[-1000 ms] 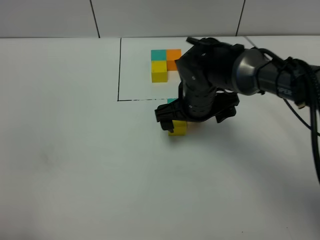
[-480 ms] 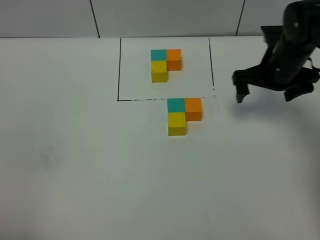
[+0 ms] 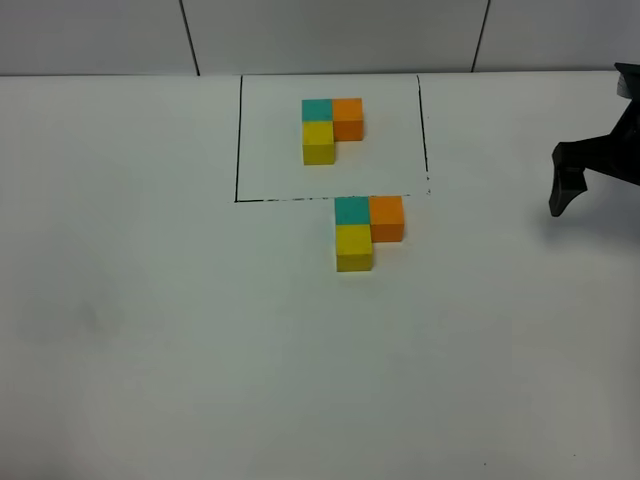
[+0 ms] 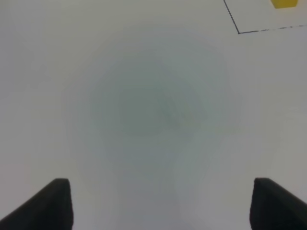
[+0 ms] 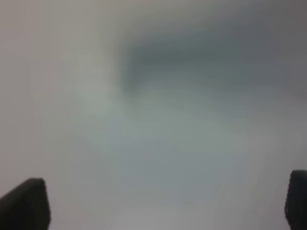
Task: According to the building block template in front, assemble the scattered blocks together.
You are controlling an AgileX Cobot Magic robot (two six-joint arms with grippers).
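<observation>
Right end effector point(image 3: 600, 175): released, jaws spread wide, holding nothing; now pulled back to the right edge of the high view, away from the blocks it covered a second ago.
Left end effector point(image 4: 158, 201): released, empty, over bare worktop point(image 3: 150, 330), outside the high view.
Scattered blocks point(image 3: 364, 228): uncovered, touching in an L just below the black frame; teal beside orange, yellow under teal.
Building block template point(image 3: 330, 128): inside the frame, same L, same colours.
Meaning: layout appears to match; task judged essentially finished.

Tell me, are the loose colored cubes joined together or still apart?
Joined. The teal cube, orange cube and yellow cube sit touching in an L.
</observation>
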